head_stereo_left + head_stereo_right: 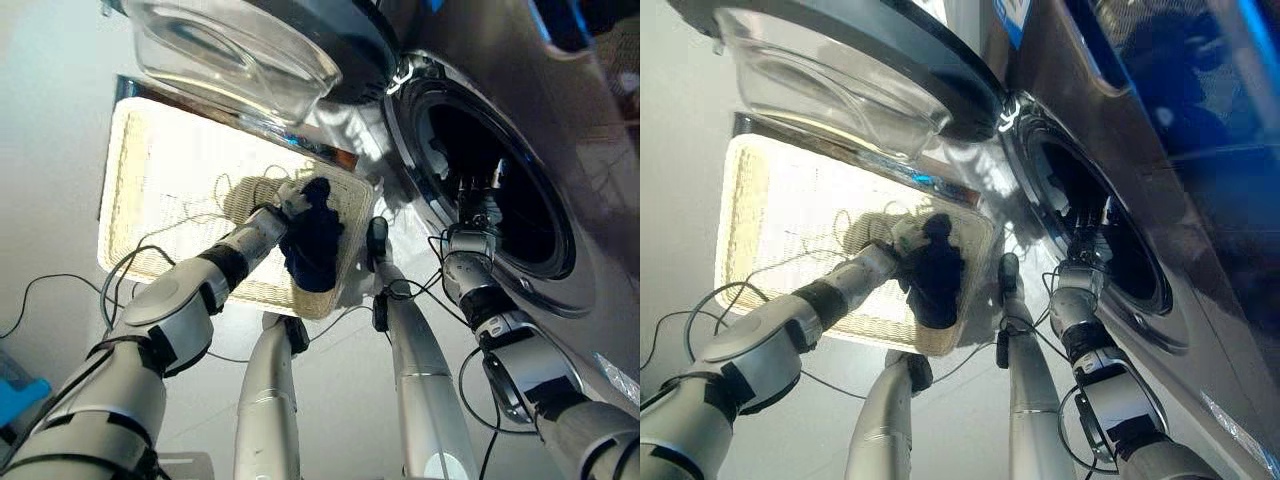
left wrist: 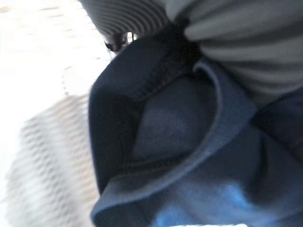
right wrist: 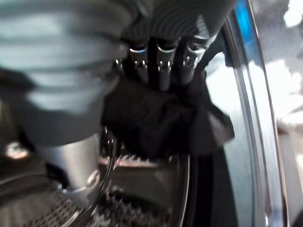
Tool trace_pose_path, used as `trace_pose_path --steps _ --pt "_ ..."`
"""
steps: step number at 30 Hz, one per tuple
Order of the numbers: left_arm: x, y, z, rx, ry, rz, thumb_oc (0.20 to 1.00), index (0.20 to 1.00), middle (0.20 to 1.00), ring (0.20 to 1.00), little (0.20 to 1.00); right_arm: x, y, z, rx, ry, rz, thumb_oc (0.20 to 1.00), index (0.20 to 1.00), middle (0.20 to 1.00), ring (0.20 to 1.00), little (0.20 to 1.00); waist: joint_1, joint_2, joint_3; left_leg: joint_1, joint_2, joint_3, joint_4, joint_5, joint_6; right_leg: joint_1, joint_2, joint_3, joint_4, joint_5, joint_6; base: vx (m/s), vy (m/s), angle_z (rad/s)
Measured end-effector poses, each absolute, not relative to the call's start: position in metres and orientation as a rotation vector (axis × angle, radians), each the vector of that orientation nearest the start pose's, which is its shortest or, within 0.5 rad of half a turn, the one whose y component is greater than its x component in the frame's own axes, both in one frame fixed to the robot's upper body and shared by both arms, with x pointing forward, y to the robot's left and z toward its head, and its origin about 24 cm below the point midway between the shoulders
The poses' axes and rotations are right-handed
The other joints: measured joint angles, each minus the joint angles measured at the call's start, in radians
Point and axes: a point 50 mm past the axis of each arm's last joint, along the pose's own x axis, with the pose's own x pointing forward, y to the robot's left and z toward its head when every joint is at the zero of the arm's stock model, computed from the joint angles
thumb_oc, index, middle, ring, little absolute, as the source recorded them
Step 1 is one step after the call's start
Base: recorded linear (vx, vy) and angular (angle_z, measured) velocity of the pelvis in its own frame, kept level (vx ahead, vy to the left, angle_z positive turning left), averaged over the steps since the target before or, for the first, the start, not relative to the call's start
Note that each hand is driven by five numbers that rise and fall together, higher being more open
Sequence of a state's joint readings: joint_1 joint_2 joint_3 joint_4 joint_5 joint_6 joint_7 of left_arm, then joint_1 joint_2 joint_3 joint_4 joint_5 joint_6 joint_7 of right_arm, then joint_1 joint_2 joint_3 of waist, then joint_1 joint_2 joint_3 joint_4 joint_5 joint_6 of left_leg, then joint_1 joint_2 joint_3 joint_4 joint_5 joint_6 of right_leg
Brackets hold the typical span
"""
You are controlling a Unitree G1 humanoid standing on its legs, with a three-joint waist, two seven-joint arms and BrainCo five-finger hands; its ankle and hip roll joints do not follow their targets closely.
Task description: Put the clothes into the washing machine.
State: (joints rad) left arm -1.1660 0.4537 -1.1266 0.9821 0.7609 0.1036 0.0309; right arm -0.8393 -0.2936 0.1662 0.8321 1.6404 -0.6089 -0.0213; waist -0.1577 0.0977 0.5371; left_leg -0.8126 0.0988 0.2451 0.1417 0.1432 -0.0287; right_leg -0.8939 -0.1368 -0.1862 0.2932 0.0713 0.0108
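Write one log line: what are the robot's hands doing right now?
left hand: shut on dark blue garment over basket | right hand: open beside black cloth at washer drum | door: open

no readable text, labels or numbers

The laundry basket (image 1: 140,190) lies at centre left, a garment (image 1: 315,245) at its right end; the washing machine drum (image 1: 500,180) opens at right, its door (image 1: 240,45) upper centre.
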Motion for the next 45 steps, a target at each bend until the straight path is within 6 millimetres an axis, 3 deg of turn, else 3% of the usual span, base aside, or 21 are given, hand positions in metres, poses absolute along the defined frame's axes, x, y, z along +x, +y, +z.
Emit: trace_pose_path --steps 2,7,8,10,16,20,23,27,31,38,45 --pt "0.411 0.135 0.141 1.920 -0.150 -0.218 0.200 0.200 0.200 0.200 0.200 0.383 -0.212 0.138 1.211 -0.429 -0.330 1.000 1.000 1.000 1.000 1.000 0.013 0.000 0.000 0.005 -0.002 -0.004 0.006 0.001 0.001 0.006 -0.002 -0.003 0.010 0.000 0.000 -0.02 0.006 0.05" --pt "0.409 0.154 0.136 1.704 -0.146 -0.121 0.200 0.200 0.200 0.200 0.200 0.382 -0.210 0.138 1.173 -0.414 -0.338 1.000 1.000 1.000 1.000 1.000 0.014 0.000 0.000 0.016 -0.008 -0.006 0.014 0.002 0.003 0.018 -0.007 -0.003 0.022 -0.004 0.005 -0.01 0.004 0.02" --pt "0.406 0.164 0.133 1.547 -0.159 -0.061 0.200 0.200 0.200 0.200 0.200 0.378 -0.206 0.140 1.113 -0.414 -0.316 1.000 1.000 1.000 1.000 1.000 0.013 -0.001 0.000 0.022 -0.007 -0.006 0.022 0.004 0.006 0.025 -0.008 -0.004 0.024 -0.001 0.001 0.00 0.000 0.00" --pt "0.403 0.169 0.129 1.509 -0.166 -0.043 0.200 0.200 0.200 0.200 0.200 0.375 -0.202 0.140 1.039 -0.410 -0.300 1.000 1.000 1.000 1.000 1.000 0.013 -0.002 0.001 0.035 -0.007 -0.006 0.023 0.004 0.006 0.038 -0.007 -0.004 0.024 0.000 0.000 -0.01 0.015 0.00" --pt "0.390 0.182 0.119 1.318 -0.277 0.027 0.200 0.200 0.200 0.200 0.200 0.366 -0.192 0.125 0.634 -0.331 -0.220 1.000 1.000 1.000 1.000 1.000 0.022 -0.006 0.001 0.095 -0.004 -0.004 0.022 -0.002 0.000 0.095 -0.008 -0.003 0.024 -0.009 0.009 0.00 0.000 0.00" --pt "0.380 0.183 0.118 1.278 -0.380 0.027 0.200 0.200 0.200 0.200 0.200 0.361 -0.190 0.110 0.245 -0.248 -0.026 1.000 1.000 1.000 1.000 1.000 0.039 -0.011 0.002 0.109 0.000 -0.004 0.023 -0.001 0.001 0.110 -0.007 -0.004 0.024 -0.009 0.010 0.00 -0.009 0.00" --pt "0.375 0.182 0.120 1.257 -0.449 -0.009 0.200 0.200 0.200 0.200 0.200 0.360 -0.186 0.093 -0.159 -0.125 0.185 1.000 1.000 1.000 1.000 1.000 0.057 -0.013 0.003 0.124 0.004 -0.010 0.023 -0.001 0.001 0.131 -0.008 -0.013 0.023 -0.009 0.010 0.00 -0.069 0.04" --pt "0.371 0.179 0.131 1.225 -0.561 -0.032 0.200 0.200 0.200 0.200 0.200 0.362 -0.200 0.091 -0.507 -0.045 0.264 1.000 1.000 1.000 1.000 1.000 0.074 -0.018 0.002 0.134 0.004 -0.030 0.028 0.000 0.001 0.155 -0.008 -0.030 0.023 -0.011 0.010 -0.01 -0.071 0.09" --pt "0.368 0.172 0.144 1.194 -0.660 -0.039 0.200 0.200 0.200 0.200 0.200 0.372 -0.194 0.113 -0.585 -0.104 0.265 1.000 1.000 1.000 1.000 1.000 0.092 -0.032 0.003 0.138 0.003 -0.032 0.028 0.000 0.002 0.159 -0.010 -0.032 0.025 -0.012 0.010 0.00 -0.047 0.03" --pt "0.363 0.153 0.169 1.192 -0.811 -0.098 0.200 0.200 0.200 0.200 0.200 0.384 -0.159 0.152 -0.629 -0.236 0.299 1.000 1.000 1.000 1.000 1.000 0.098 -0.033 0.004 0.138 -0.010 -0.054 0.033 0.003 0.006 0.162 -0.026 -0.047 0.052 -0.026 0.004 0.00 -0.036 0.09" --pt "0.364 0.144 0.180 1.243 -0.870 -0.133 0.200 0.200 0.200 0.200 0.200 0.385 -0.147 0.153 -0.584 -0.214 0.337 1.000 1.000 1.000 1.000 1.000 0.119 -0.033 0.004 0.138 -0.011 -0.061 0.044 0.002 0.005 0.165 -0.029 -0.047 0.064 -0.034 0.004 0.01 -0.008 0.02"
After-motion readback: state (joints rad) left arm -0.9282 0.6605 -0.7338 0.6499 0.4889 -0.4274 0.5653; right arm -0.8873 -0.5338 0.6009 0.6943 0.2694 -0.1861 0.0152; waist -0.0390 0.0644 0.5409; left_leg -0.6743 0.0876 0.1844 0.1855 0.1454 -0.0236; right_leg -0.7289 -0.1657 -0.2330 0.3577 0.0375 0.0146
